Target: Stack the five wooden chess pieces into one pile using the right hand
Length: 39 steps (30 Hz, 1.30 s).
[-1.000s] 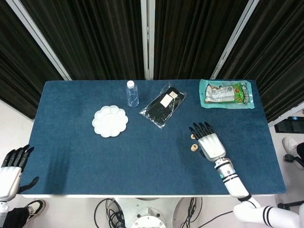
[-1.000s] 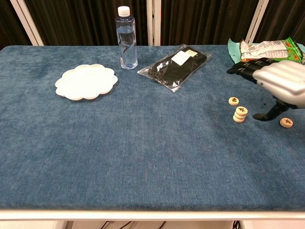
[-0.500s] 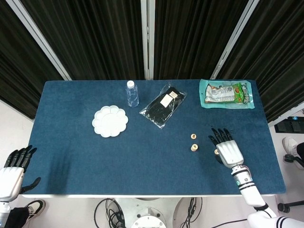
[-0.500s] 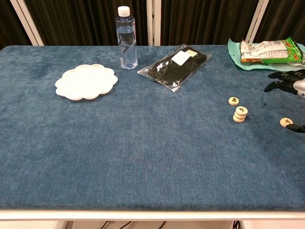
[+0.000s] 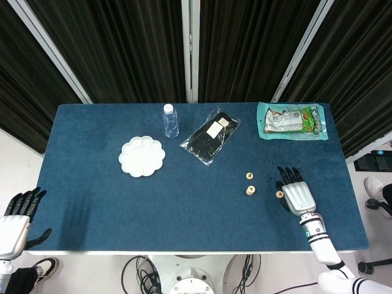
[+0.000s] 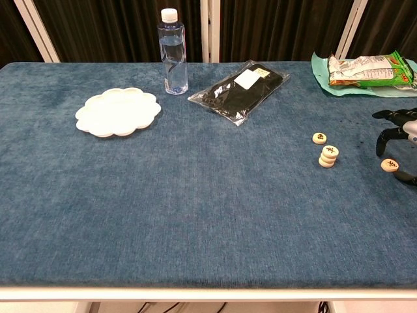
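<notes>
A short stack of round wooden chess pieces (image 6: 329,156) stands right of the table's middle, also visible from the head view as the stack (image 5: 250,190). One single piece (image 6: 319,137) lies just behind it. Another single piece (image 6: 389,165) lies further right, flat on the cloth. My right hand (image 5: 296,196) hovers over that piece (image 5: 279,195). In the chest view the right hand (image 6: 405,125) is at the frame's edge, fingers arched down on one side of the piece and thumb on the other; no firm pinch shows. My left hand (image 5: 15,217) hangs open off the table's near left corner.
A white palette dish (image 6: 118,111), a water bottle (image 6: 172,52) and a black packet (image 6: 240,90) sit across the back. A green snack bag on a teal tray (image 6: 368,70) lies at the back right. Blue cloth (image 6: 195,195) covers the table.
My right hand swung right from beside the stack to the lone piece, then lowered its fingers around it. That piece shifted slightly; the other pieces and my left hand stayed put.
</notes>
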{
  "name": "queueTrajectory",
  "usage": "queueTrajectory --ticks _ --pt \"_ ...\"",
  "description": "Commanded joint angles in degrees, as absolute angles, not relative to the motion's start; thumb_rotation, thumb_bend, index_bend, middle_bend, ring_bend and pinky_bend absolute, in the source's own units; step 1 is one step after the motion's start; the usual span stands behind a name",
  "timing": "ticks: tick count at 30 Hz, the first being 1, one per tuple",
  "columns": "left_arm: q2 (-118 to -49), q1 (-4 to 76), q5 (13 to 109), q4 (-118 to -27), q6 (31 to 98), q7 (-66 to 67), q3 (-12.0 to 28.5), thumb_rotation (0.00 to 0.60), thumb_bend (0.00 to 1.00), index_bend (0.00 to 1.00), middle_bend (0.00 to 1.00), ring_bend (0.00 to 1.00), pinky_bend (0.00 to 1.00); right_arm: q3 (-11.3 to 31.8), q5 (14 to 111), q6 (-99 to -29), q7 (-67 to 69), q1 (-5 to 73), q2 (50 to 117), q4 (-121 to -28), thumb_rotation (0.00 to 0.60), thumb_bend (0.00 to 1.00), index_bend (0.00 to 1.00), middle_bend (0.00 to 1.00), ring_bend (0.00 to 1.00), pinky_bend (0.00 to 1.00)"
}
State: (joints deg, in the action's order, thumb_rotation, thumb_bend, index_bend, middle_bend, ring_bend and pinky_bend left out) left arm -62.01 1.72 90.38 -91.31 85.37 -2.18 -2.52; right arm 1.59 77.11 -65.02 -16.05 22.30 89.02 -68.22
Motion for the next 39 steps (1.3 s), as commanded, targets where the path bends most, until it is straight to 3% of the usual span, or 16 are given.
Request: queueTrajectory --ticks 1,6,13,22,29,39 --pt "-62.0 1.7 90.4 -91.3 85.4 -2.1 -2.5 0.600 0.24 0.04 0.00 0.00 0.00 1.6 77.2 -65.0 -16.0 22.2 89.1 -68.1 0.600 0.27 0.44 0.02 0.00 0.00" --pt "-62.0 1.7 90.4 -91.4 85.3 -2.0 -2.5 0.600 0.24 0.04 0.00 0.00 0.00 1.8 77.5 -65.2 -15.8 22.0 89.2 -67.9 0.600 0.27 0.50 0.02 0.00 0.00" --pt "-62.0 1.7 90.3 -91.4 85.4 -2.2 -2.5 0.600 0.24 0.04 0.00 0.00 0.00 2.5 78.5 -66.1 -15.5 22.2 88.6 -69.1 0.600 0.27 0.52 0.02 0.00 0.00" --pt "-62.0 1.7 90.3 -91.4 85.4 -2.2 -2.5 0.600 0.24 0.04 0.00 0.00 0.00 5.1 80.0 -65.2 -19.9 25.8 85.5 -78.0 0.600 0.27 0.53 0.03 0.00 0.00" --pt "-61.8 1.7 90.1 -91.4 85.1 -2.5 -2.6 0.600 0.24 0.04 0.00 0.00 0.00 7.4 75.8 -59.6 -26.5 29.9 84.7 -83.8 0.600 0.27 0.55 0.04 0.00 0.00" --pt "-61.7 1.5 90.2 -91.0 85.7 -3.5 -2.4 0.600 0.24 0.04 0.00 0.00 0.00 7.6 69.9 -57.3 -33.6 31.9 85.5 -85.4 0.600 0.27 0.56 0.04 0.00 0.00"
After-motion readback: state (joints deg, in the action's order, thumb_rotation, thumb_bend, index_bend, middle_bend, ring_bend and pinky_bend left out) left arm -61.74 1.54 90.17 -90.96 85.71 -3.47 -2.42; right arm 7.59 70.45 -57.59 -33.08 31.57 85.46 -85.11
